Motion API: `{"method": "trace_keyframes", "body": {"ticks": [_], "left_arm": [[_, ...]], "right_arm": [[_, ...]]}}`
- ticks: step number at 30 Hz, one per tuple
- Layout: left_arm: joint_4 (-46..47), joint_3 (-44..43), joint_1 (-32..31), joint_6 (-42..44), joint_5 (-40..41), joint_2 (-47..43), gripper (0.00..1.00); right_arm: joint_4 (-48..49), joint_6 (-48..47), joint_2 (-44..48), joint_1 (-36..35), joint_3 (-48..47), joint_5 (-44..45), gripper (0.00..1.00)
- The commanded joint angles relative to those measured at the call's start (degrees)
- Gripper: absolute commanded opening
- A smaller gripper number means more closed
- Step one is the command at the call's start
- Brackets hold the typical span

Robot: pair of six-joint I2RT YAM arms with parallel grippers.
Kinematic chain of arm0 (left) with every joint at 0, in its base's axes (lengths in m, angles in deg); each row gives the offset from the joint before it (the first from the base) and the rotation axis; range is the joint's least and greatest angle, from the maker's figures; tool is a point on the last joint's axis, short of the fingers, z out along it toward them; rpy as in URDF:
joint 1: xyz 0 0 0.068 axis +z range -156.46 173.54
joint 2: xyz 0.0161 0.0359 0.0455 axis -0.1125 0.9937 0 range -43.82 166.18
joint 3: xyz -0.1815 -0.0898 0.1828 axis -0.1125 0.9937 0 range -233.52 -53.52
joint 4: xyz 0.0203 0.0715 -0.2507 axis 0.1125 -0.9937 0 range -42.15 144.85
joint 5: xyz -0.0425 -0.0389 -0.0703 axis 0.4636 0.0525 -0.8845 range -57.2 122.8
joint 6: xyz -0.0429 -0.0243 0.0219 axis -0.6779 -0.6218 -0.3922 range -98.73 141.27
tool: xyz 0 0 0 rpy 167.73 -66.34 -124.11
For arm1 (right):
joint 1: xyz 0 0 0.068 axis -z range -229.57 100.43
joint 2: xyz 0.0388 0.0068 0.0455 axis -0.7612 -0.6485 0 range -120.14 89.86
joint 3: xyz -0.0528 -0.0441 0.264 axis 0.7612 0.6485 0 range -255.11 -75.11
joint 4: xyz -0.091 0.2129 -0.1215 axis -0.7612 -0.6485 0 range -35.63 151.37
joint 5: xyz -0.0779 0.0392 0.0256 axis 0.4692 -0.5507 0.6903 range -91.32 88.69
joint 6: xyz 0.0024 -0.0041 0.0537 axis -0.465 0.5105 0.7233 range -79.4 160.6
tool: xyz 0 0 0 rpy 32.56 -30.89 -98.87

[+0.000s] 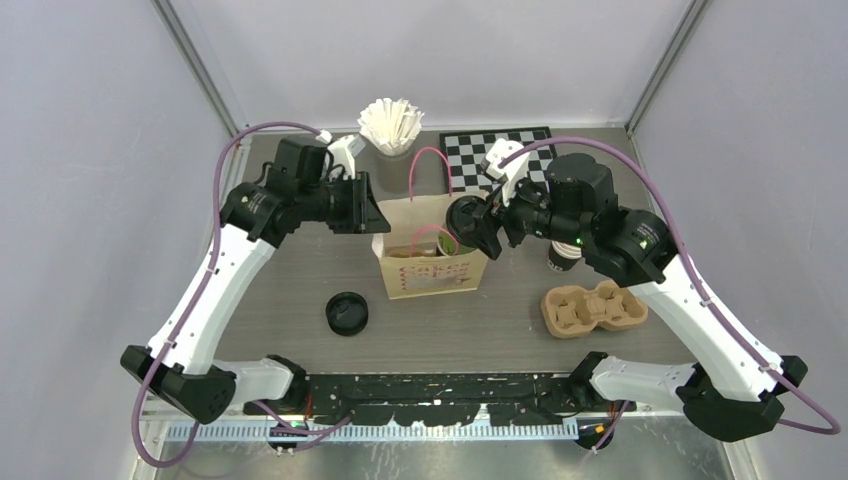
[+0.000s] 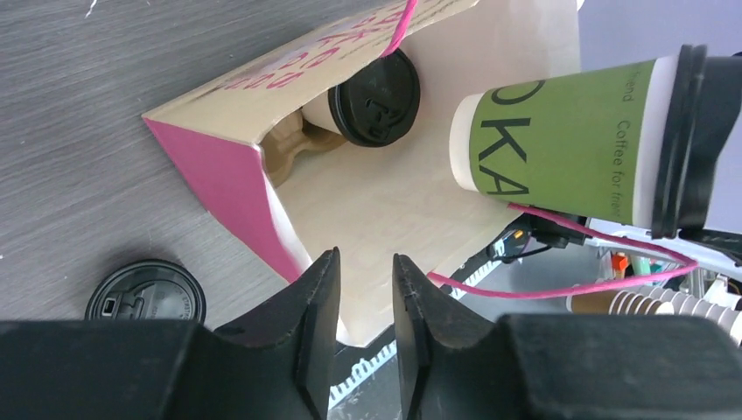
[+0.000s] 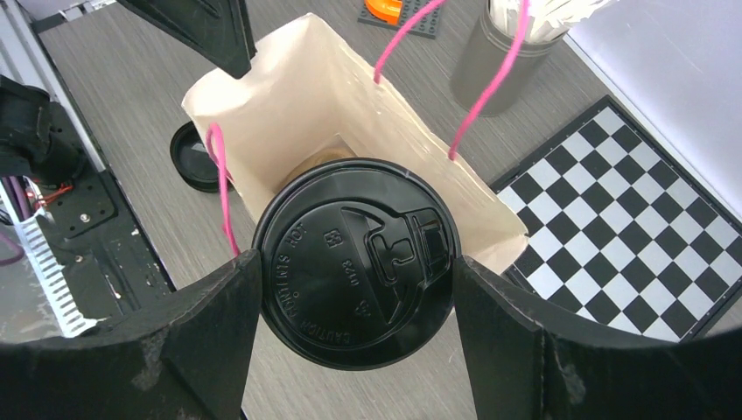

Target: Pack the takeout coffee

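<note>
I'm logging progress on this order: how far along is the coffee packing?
Done: one lidded cup sits in a pulp carrier inside the paper bag. In hand: the right gripper holds a lidded green cup at the bag's mouth, the left gripper slightly open at its rim. Remaining: lowering and releasing that cup; a spare lid and second carrier lie outside.

top: high, wide, downward | both wrists: close, facing bag (image 2: 394,192) | shared: bag

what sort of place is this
Probably a robot test cell, not a cafe: plain grey panel walls box in the grey wood-grain table, and a black-and-white checkerboard lies at its back.
</note>
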Motion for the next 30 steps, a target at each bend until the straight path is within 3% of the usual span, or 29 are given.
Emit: {"method": "trace_keyframes", "body": {"ticks": [1, 21, 30], "left_arm": [[-2.64, -2.58, 0.22, -1.90, 2.14, -0.19, 0.32], [-4.80, -3.48, 0.31, -9.59, 13.74, -2.19, 0.46], [-0.06, 0.04, 0.96, -8.14, 12.26, -2.90, 0.49]], "right_arm": [[2.40, 0.62, 0.99, -0.55, -0.02, -0.90, 0.67], [3.76, 1.33, 4.61, -1.20, 5.42, -1.96, 0.65], [3.45, 1.36, 5.87, -2.35, 6.84, -2.08, 0.65]]}}
